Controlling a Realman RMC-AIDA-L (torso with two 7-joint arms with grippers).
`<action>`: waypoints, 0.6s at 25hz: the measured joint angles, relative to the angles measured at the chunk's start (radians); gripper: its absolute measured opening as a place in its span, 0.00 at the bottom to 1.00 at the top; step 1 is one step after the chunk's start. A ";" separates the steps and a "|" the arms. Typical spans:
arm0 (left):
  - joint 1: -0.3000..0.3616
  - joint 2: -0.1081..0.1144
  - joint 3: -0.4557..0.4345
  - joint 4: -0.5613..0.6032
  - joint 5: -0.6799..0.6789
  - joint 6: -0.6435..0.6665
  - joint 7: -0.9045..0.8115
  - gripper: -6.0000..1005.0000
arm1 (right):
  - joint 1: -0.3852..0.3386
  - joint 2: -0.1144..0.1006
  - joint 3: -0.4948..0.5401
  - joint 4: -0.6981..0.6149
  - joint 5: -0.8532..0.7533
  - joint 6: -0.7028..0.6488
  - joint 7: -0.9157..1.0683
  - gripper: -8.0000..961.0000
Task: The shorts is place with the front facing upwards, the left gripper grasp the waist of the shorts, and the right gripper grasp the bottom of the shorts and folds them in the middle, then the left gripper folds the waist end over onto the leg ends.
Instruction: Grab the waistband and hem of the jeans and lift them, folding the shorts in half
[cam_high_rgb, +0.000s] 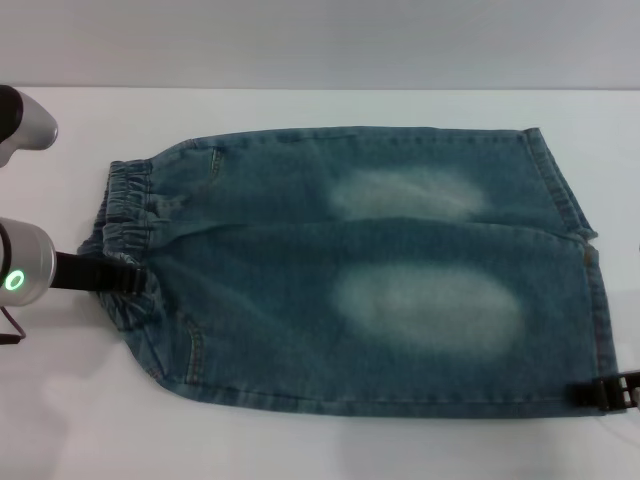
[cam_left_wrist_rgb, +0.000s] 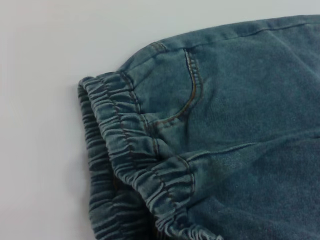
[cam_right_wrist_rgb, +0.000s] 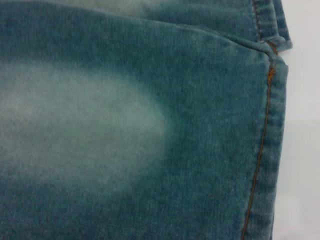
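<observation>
You had the left gripper (cam_high_rgb: 128, 279) at the elastic waist (cam_high_rgb: 127, 215) and the right gripper (cam_high_rgb: 603, 393) at the near leg hem (cam_high_rgb: 598, 330), readied to lift; their grip I couldn't tell. The shorts (cam_high_rgb: 350, 270) lay flat mid-table (cam_high_rgb: 320, 440).

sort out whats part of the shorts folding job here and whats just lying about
Part of the job:
- denim shorts, spread flat
- elastic waist, at the robot's left
- leg hems, at its right
- left pincer, at the waist edge
- right pincer, at the near leg hem corner

Lying about:
- nothing loose; only the white table underneath
</observation>
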 joint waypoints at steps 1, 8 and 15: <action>0.000 0.000 0.000 0.000 0.000 0.000 0.000 0.10 | 0.003 -0.001 0.003 -0.002 0.000 0.003 0.000 0.84; -0.002 0.000 0.001 -0.001 0.000 0.001 0.000 0.10 | 0.009 -0.002 0.009 0.010 0.005 0.011 -0.023 0.57; -0.007 0.000 0.000 0.002 -0.001 0.002 0.002 0.10 | 0.017 -0.002 0.006 0.010 0.006 0.012 -0.028 0.27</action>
